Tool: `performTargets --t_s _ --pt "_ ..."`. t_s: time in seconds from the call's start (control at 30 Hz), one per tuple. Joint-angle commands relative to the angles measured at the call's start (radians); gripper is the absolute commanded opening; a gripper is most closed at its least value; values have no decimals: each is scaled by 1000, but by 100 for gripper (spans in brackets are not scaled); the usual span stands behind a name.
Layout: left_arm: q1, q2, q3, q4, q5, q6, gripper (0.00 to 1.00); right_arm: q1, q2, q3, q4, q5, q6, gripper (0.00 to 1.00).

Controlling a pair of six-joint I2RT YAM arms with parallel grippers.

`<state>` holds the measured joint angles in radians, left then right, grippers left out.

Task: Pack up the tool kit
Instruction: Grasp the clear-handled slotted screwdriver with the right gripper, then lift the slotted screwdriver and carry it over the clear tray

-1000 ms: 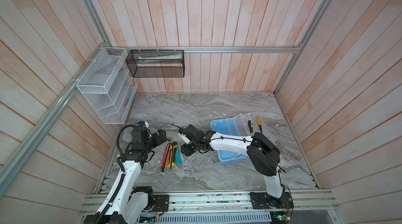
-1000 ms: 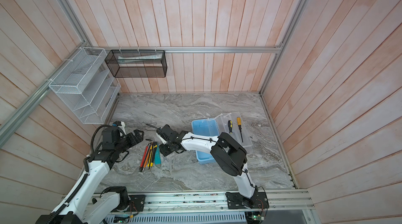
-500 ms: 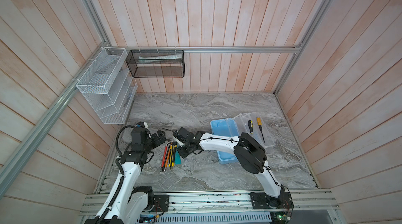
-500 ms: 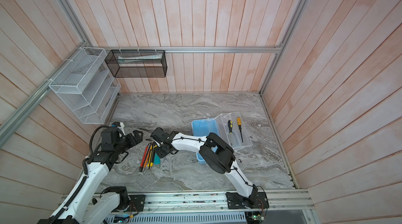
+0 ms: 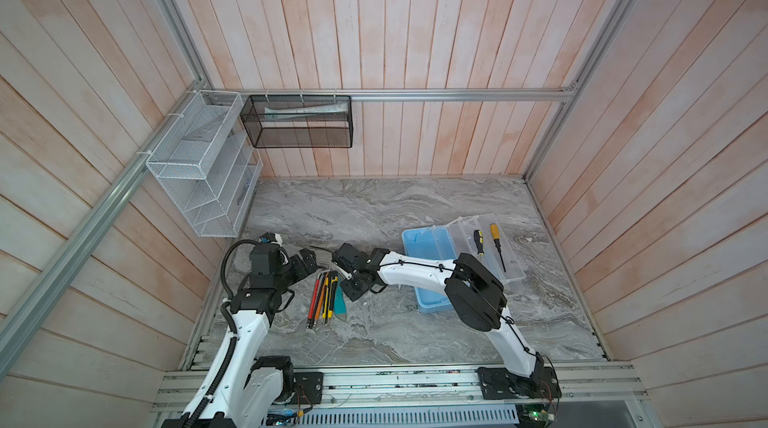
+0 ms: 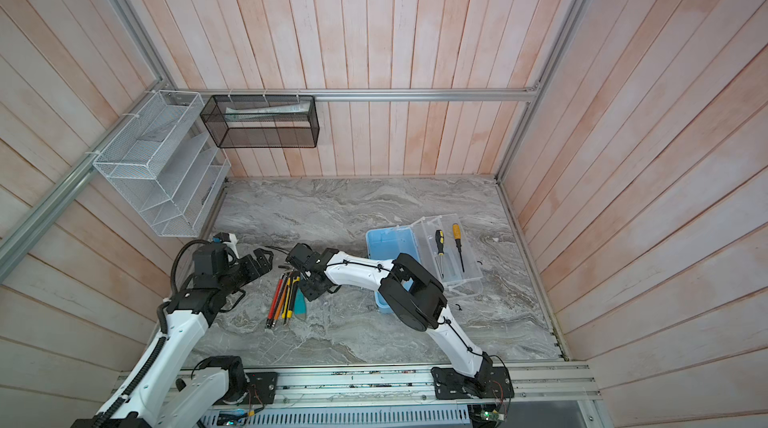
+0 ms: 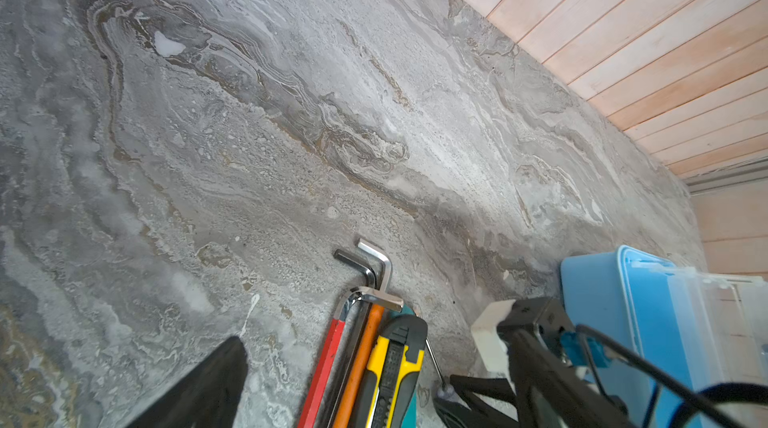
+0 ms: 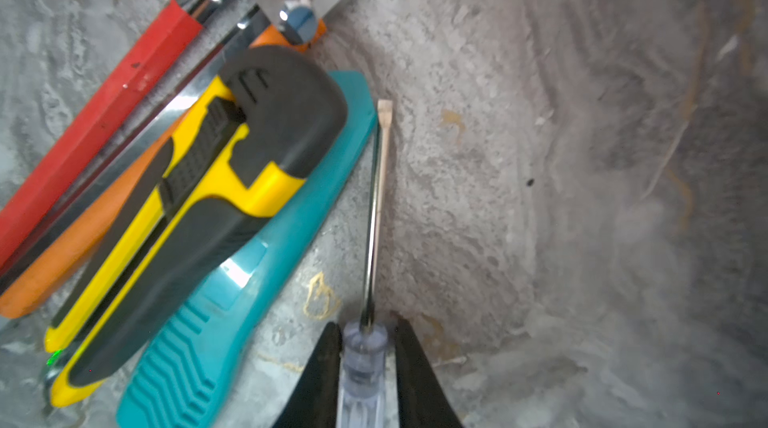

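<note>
Marble tabletop (image 8: 519, 155); screwdriver (image 8: 362, 359) within right tool (image 8: 365, 325)

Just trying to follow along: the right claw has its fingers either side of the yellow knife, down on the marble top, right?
Not the yellow knife. The right claw has its fingers either side of the clear-handled screwdriver, down on the marble top; the right wrist view shows it.

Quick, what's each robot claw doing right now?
Left gripper: open, empty.
Right gripper: jaws flank the clear screwdriver at its handle; whether it grips cannot be told.
</note>
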<state>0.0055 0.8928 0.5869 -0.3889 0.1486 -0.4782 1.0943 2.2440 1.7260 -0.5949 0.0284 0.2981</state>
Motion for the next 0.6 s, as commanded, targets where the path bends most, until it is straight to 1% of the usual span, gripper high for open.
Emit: performTargets --t_s 0.0,0.1,0.13,0.33,0.47,0.57 --pt "4 0 -7 12 0 16 100 -1 32 1 -78 67 -20 16" --pt "4 1 -8 15 -2 16 100 -23 -14 -38 -52 71 -18 2" --pt "5 1 -9 15 -2 16 100 -37 -36 -56 -42 69 -16 0" --pt "5 2 -10 22 4 15 100 -131 -223 -176 23 82 -19 0" --pt "4 3 -10 24 5 15 100 -202 -341 -221 -1 108 -21 0" --pt "5 5 -13 29 10 15 100 -274 -427 -248 -49 142 -23 0"
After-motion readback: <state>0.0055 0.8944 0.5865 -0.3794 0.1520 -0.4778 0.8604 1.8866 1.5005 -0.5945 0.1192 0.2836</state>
